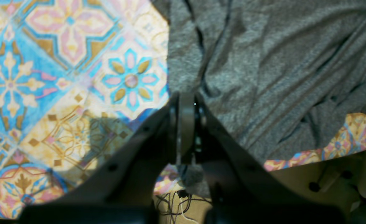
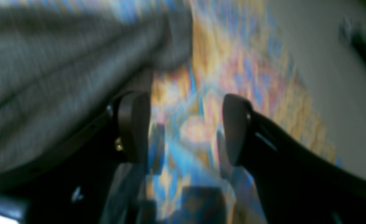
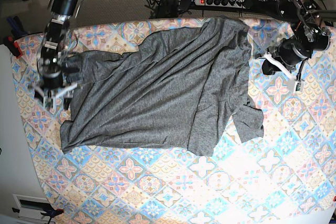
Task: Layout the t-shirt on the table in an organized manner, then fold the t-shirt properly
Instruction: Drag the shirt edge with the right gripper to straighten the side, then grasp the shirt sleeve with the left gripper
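The dark grey t-shirt (image 3: 163, 87) lies spread but creased on the patterned table (image 3: 157, 182), its hem toward the left and a sleeve at the lower right. My left gripper (image 3: 258, 57) is at the shirt's right edge. In the left wrist view the left gripper (image 1: 186, 99) is shut, with its tips above the edge of the shirt (image 1: 279, 62), and creases run toward them. My right gripper (image 3: 52, 97) is beside the shirt's left side. In the blurred right wrist view the right gripper (image 2: 184, 130) is open and empty over the table (image 2: 217, 77), with the shirt (image 2: 61, 62) to its left.
A power strip and cables (image 3: 220, 1) lie on the floor past the table's far edge. In the left wrist view that edge and the floor (image 1: 326, 180) are close to the left gripper. A pale surface (image 2: 326, 77) shows past the table edge by the right gripper.
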`<state>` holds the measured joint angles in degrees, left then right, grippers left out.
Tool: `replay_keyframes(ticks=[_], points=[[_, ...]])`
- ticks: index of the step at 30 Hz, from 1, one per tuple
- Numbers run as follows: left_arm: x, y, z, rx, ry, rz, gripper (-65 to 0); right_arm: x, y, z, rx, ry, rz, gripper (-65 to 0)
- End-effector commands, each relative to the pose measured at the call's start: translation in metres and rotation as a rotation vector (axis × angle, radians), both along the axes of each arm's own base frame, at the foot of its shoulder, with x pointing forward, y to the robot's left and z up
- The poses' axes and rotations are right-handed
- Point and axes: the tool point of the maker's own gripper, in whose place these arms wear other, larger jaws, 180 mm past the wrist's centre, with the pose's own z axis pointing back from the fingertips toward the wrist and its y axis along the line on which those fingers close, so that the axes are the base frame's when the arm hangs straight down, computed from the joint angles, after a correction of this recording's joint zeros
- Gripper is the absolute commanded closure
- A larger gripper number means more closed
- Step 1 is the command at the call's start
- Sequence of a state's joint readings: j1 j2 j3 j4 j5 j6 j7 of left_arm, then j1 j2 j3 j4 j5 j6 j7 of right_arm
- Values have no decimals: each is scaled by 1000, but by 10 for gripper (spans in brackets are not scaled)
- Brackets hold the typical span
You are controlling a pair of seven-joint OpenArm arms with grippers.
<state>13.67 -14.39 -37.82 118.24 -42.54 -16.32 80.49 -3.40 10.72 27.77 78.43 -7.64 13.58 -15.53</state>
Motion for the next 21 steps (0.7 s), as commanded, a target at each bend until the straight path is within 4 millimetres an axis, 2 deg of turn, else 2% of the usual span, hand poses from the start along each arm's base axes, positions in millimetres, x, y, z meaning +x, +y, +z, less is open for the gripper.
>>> replay_keyframes(ticks=[1, 5, 9, 14, 17, 21], points=[[4, 2, 9, 15, -31, -9, 0, 14, 4, 30, -12, -108, 26, -349], [4, 3, 9, 18, -31, -8, 0, -19, 20, 5, 56, -61, 20, -345], [4, 3, 9, 19, -30, -8, 0, -43, 22, -8, 137, -38, -3, -345], [4, 3, 9, 18, -31, -8, 0, -66, 16, -21, 154, 1, -26, -345], [5, 5, 10, 27, -31, -11, 0, -72, 3, -20, 143, 1, -59, -345], [6, 8, 12, 37, -35, -13, 0, -75, 3, -22, 143, 10, -60, -344]])
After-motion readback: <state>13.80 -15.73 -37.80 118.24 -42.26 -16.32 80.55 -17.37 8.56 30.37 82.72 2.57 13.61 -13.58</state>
